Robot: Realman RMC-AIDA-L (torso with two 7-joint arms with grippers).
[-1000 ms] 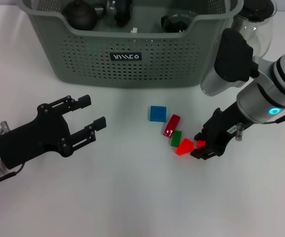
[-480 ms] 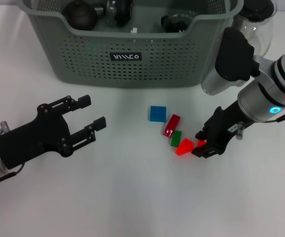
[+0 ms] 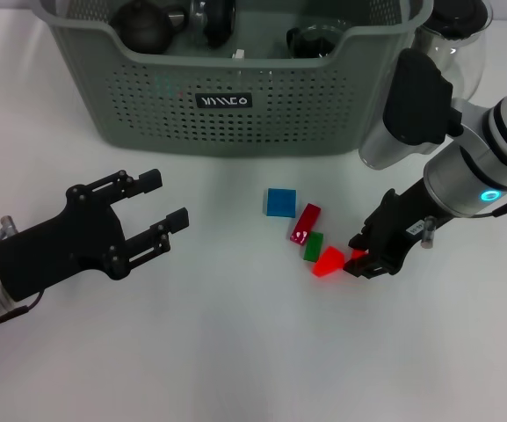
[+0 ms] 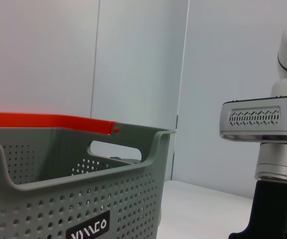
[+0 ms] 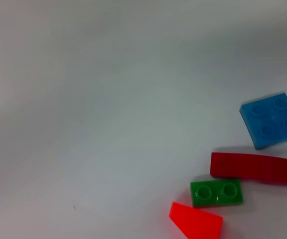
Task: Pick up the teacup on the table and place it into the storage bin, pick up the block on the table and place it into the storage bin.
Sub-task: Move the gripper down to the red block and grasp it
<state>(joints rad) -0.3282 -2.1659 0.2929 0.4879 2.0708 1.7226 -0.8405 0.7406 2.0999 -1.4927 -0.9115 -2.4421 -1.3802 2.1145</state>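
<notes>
- While it hovers over bare table at the lower left of the head frame, the left gripper (image 3: 167, 204) has its fingers spread wide and holds nothing
- Across the top of the frame, from upper left to past centre, stands the storage bin (image 3: 227, 105), grey-green and perforated, with dark teaware inside it
- Just right of centre lie the loose blocks: a blue block (image 3: 280, 202), then a dark red block (image 3: 306, 222) with a green block (image 3: 313, 245) touching it, then a bright red wedge (image 3: 328, 261)
- Right of the wedge, the right gripper (image 3: 365, 261) is down at the table, its fingers closing around a small red block (image 3: 357, 256)
- At the upper right, a clear glass jug (image 3: 446, 48) stands beside the bin, partly hidden by the right arm
</notes>
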